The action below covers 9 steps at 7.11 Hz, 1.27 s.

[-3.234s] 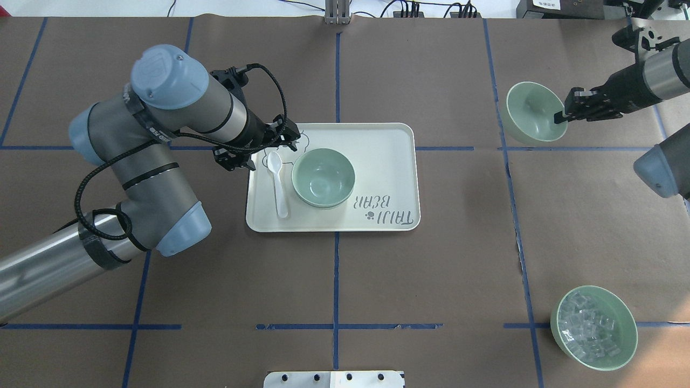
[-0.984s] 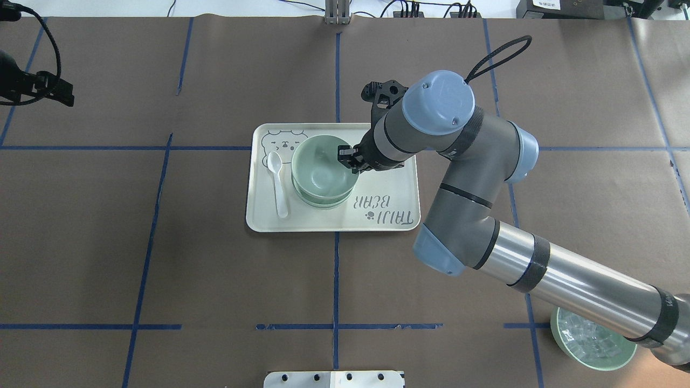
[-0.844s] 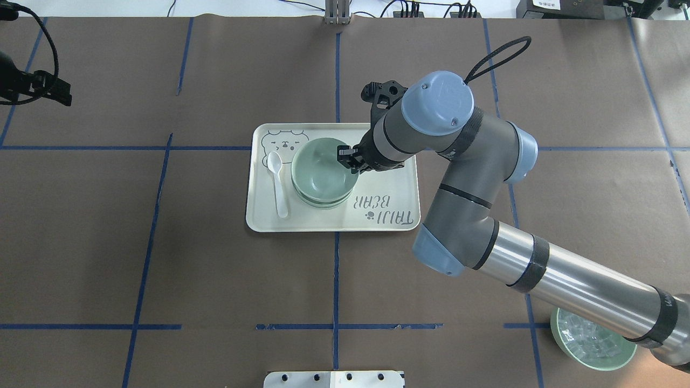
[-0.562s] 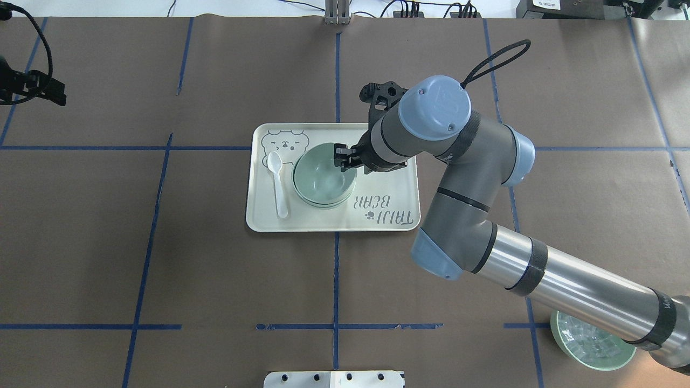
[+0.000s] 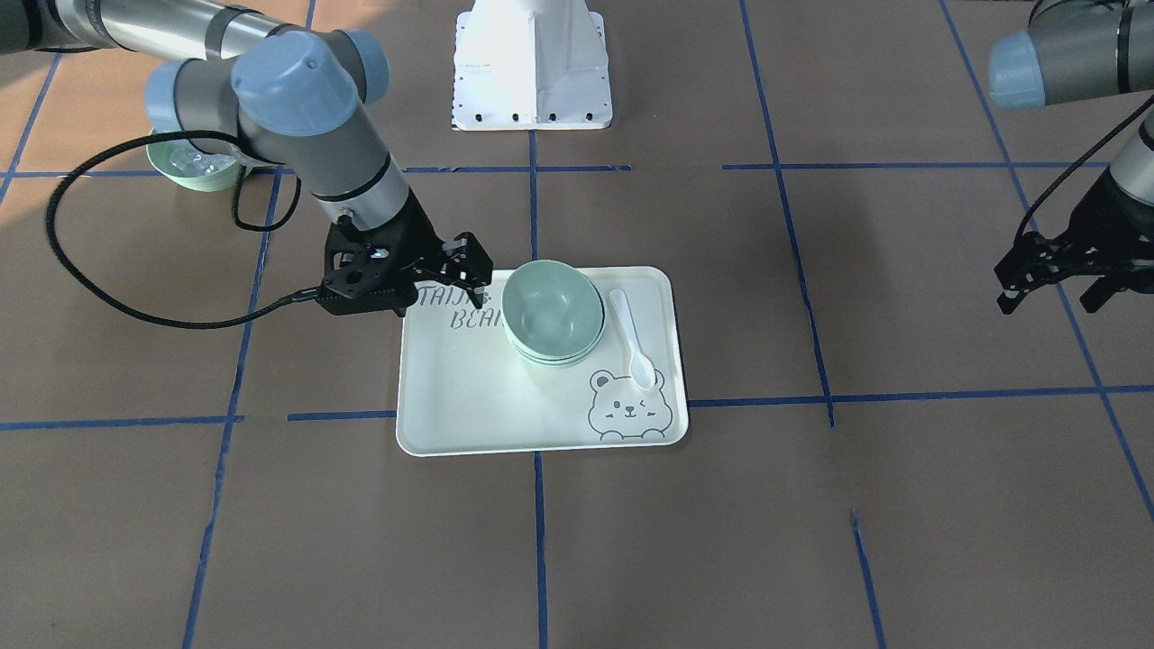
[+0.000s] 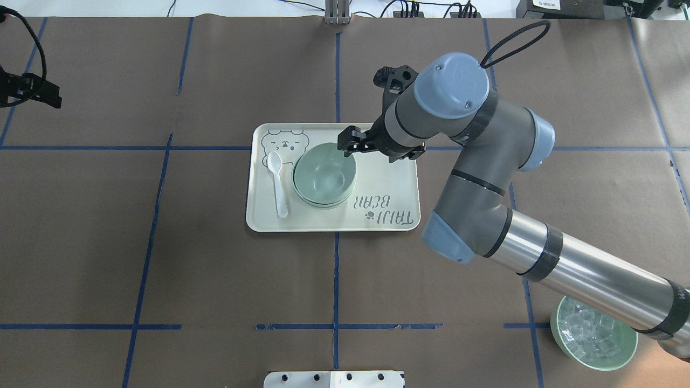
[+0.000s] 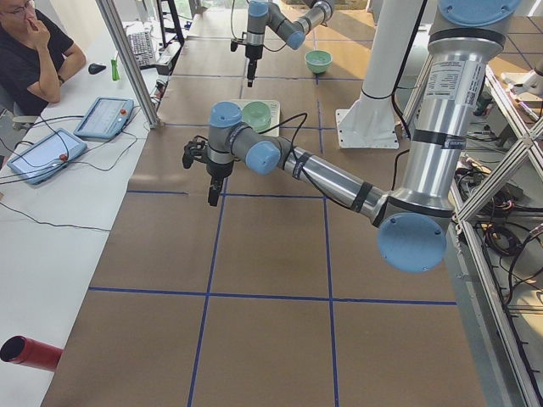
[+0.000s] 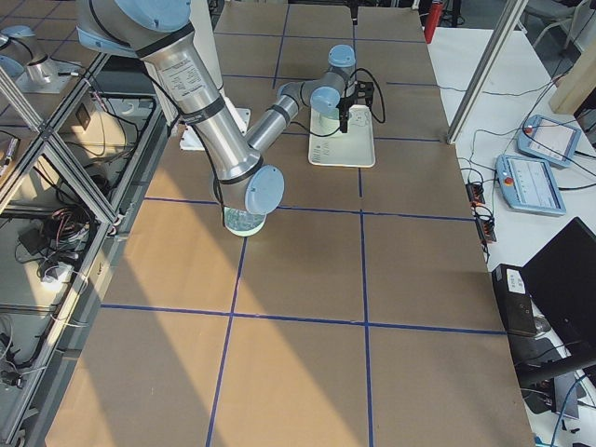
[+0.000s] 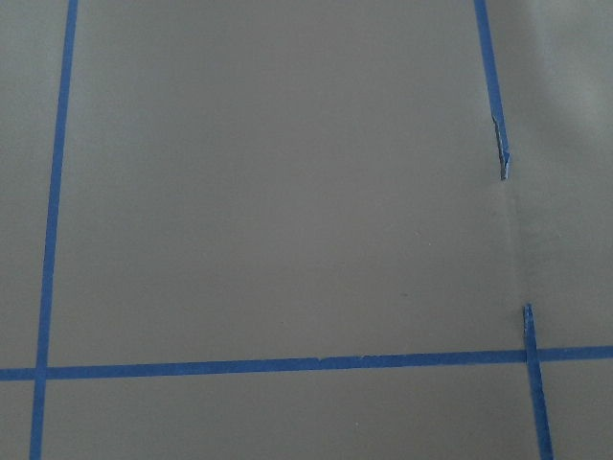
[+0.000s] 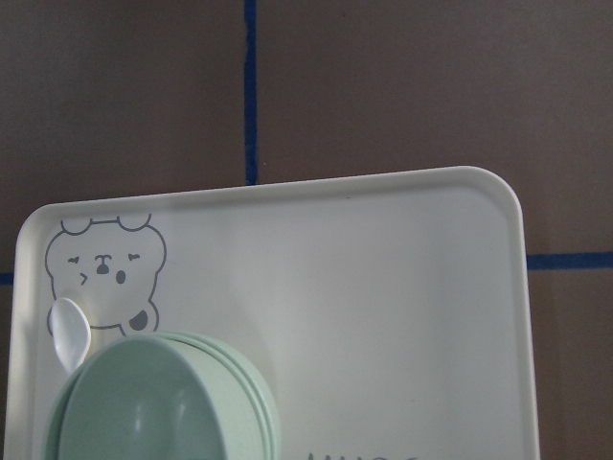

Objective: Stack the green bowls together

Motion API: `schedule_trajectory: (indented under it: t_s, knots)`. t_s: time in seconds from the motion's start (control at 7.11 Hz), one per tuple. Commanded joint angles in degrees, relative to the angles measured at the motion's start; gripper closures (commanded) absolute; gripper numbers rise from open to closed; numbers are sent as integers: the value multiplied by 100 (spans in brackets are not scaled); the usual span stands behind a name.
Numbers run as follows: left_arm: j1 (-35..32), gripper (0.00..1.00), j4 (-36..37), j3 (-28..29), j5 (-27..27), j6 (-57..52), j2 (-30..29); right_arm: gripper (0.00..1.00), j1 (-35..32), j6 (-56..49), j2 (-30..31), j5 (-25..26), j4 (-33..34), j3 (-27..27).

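The right gripper point(image 6: 349, 146), jaws wide and empty, hung by the upper-right rim of the bowls point(image 6: 323, 175) at mid-frame and needed to rise straight, lest it nudge them askew

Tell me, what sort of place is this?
Probably a robotics lab, not a kitchen: large robot arms reach over a paper-covered table gridded with blue tape, and a person sits beside control tablets.

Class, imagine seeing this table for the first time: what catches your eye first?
The long right arm reaches over the table, its open right gripper beside the stacked green bowls on a cream bear-printed tray. A white spoon lies on the tray next to them.
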<state>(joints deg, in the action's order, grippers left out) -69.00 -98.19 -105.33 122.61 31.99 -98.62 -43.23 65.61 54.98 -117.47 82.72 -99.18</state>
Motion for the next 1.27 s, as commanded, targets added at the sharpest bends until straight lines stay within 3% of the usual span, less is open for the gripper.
schedule_trajectory:
  t_s: [0.0,0.28,0.56,0.84,1.12]
  knots:
    - [-341,0,80,3,245,-683,263,0,-832,-1517,913,-616,666,-828]
    - [-761,0,125,91,508,-1577,579,0,-1937,-3273,1915,-1414,649,-919]
    - [-1062,0,160,275,834,-2125,755,0,-2941,-5234,2760,-1594,667,-692]
    - [-1159,0,142,381,834,-2145,826,0,-3706,-6598,3210,-1742,632,-157]
    - [-1448,0,151,503,843,-2546,1028,0,-4314,-7324,3335,-2209,579,669]
